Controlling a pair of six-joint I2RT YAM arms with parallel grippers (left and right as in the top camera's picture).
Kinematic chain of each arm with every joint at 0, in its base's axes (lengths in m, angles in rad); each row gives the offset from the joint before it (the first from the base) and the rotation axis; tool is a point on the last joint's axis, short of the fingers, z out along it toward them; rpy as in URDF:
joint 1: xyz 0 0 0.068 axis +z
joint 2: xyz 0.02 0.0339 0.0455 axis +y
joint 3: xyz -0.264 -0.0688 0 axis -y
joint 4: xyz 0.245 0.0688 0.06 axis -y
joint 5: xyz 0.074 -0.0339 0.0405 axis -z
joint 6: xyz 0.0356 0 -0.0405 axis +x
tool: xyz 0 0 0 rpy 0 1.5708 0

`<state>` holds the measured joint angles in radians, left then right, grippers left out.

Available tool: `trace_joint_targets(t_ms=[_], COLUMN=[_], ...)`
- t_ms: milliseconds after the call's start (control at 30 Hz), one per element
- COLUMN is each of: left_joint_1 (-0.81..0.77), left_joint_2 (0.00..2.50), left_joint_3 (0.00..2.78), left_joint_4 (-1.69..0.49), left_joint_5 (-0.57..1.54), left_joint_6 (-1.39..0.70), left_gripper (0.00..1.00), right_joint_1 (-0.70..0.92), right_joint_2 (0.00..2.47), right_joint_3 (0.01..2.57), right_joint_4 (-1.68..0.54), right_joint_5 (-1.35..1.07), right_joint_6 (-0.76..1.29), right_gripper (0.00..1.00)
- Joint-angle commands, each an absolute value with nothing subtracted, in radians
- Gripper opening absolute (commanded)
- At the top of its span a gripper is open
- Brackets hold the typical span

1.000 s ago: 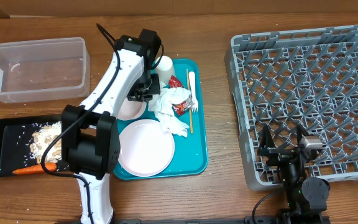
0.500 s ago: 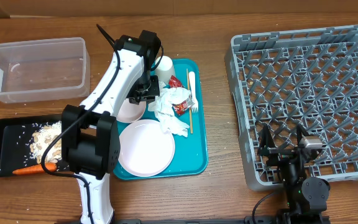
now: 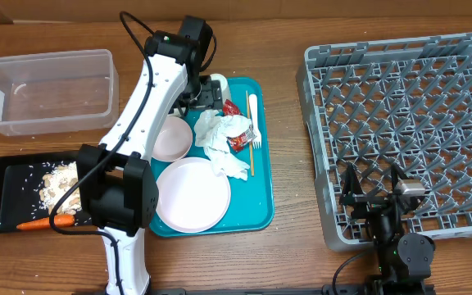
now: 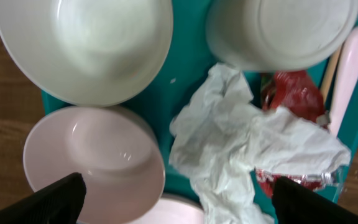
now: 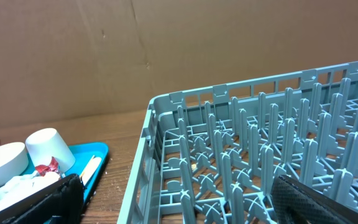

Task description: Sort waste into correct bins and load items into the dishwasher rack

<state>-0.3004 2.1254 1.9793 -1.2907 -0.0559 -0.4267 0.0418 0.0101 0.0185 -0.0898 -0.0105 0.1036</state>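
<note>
The left gripper is held open and empty over crumpled napkins, a red wrapper and two smooth round bowls in the teal tray, the right gripper open at the lattice rack, crumbly scraps in the black tray.

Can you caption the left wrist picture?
Left gripper open above a pale bowl, crumpled napkin and red wrapper.

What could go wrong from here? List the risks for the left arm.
1. The napkin overlaps the red wrapper; the open left hand closing on it may drag both.
2. The upper bowl and lower bowl sit close together; lifting one may knock the other.
3. The fork lies beside the napkin near the teal tray edge and could be swept off.
</note>
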Motion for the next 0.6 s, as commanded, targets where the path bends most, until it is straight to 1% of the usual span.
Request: trace_joint_targets(t_ms=[0, 100, 200, 333, 433, 567], left_joint_1=[-0.296, -0.296, -0.296, -0.289, -0.248, -0.125], left_joint_2=[2.13, 2.13, 2.13, 2.13, 2.113, 2.077], left_joint_3=[2.0, 2.0, 2.0, 2.001, 2.04, 2.166], left_joint_4=[-1.203, -1.119, -1.097, -1.119, -1.164, -1.232], left_joint_5=[-0.05, -0.011, 0.033, -0.045, -0.083, -0.154], left_joint_6=[-0.464, -0.513, -0.525, -0.513, -0.546, -0.577], left_gripper=[1.0, 1.0, 1.0, 1.0, 1.0, 0.99], right_joint_1=[0.044, 0.044, 0.044, 0.044, 0.044, 0.044], right_joint_2=[0.004, 0.004, 0.004, 0.004, 0.004, 0.004], right_joint_3=[0.008, 0.008, 0.008, 0.008, 0.008, 0.008], right_joint_4=[-0.084, -0.084, -0.084, -0.084, -0.084, -0.084], right_joint_5=[-0.001, -0.001, -0.001, -0.001, -0.001, -0.001], right_joint_6=[0.097, 0.097, 0.097, 0.097, 0.097, 0.097], right_gripper=[1.0, 1.0, 1.0, 1.0, 1.0, 1.0])
